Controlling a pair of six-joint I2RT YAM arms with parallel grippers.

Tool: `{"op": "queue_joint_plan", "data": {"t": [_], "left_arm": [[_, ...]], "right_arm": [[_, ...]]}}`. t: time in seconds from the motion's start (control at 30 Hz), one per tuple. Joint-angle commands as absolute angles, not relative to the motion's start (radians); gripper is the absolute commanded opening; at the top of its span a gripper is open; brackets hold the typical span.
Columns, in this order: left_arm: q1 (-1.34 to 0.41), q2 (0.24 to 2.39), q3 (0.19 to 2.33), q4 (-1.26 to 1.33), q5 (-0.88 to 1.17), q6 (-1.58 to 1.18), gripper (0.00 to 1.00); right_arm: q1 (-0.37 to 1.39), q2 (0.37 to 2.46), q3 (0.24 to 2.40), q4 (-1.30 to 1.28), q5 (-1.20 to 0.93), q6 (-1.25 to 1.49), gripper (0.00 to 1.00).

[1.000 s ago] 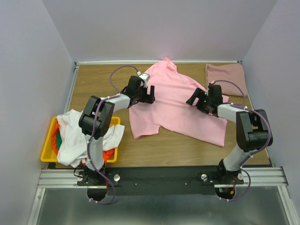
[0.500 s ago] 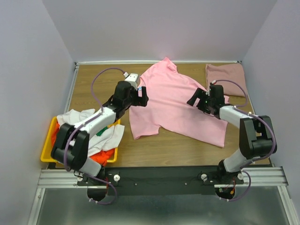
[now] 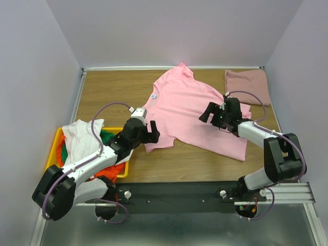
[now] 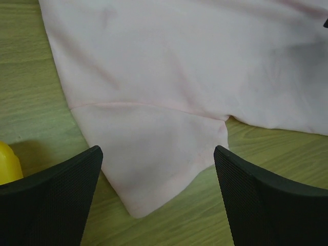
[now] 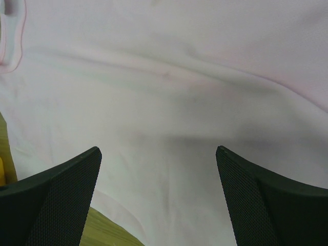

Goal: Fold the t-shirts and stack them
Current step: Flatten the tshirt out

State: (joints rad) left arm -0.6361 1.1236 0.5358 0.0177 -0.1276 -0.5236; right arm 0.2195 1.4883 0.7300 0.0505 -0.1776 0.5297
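Observation:
The bright pink t-shirt (image 3: 187, 110) lies spread flat on the table, its neck label (image 3: 154, 95) at the far left. My left gripper (image 3: 152, 132) is open and empty, just over the shirt's near-left sleeve (image 4: 154, 164). My right gripper (image 3: 207, 114) is open and empty above the shirt's right half (image 5: 169, 102). A folded dusty rose t-shirt (image 3: 247, 86) lies at the far right corner. White (image 3: 82, 141), green (image 3: 106, 137) and orange (image 3: 117, 169) t-shirts are heaped in the bin.
A yellow plastic bin (image 3: 53, 163) stands at the near left edge of the wooden table (image 3: 107, 89); its corner shows in the left wrist view (image 4: 7, 163). Grey walls close in the table on three sides.
My left gripper has swung back from the shirt's collar toward the near-left sleeve. My right gripper has shifted slightly left and nearer over the shirt. The shirt itself has not moved.

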Motion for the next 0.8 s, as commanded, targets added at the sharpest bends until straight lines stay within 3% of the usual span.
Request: {"op": "queue_joint_plan", "data": {"t": [0.0, 0.2, 0.47, 0.77], "left_arm": [[-0.660, 1.078, 0.499, -0.014, -0.158, -0.615, 0.96], [-0.696, 1.075, 0.425, -0.028, -0.140, -0.667, 0.89], [-0.719, 1.068, 0.407, -0.037, -0.173, -0.735, 0.68], [-0.753, 1.069, 0.425, -0.061, -0.264, -0.788, 0.54]], "right_arm": [[0.224, 1.532, 0.718, 0.028, -0.167, 0.520, 0.99], [0.222, 1.580, 0.715, 0.023, -0.086, 0.534, 0.99], [0.222, 1.582, 0.707, 0.012, -0.032, 0.529, 1.00], [0.222, 1.595, 0.712, 0.011, -0.037, 0.523, 1.00]]}}
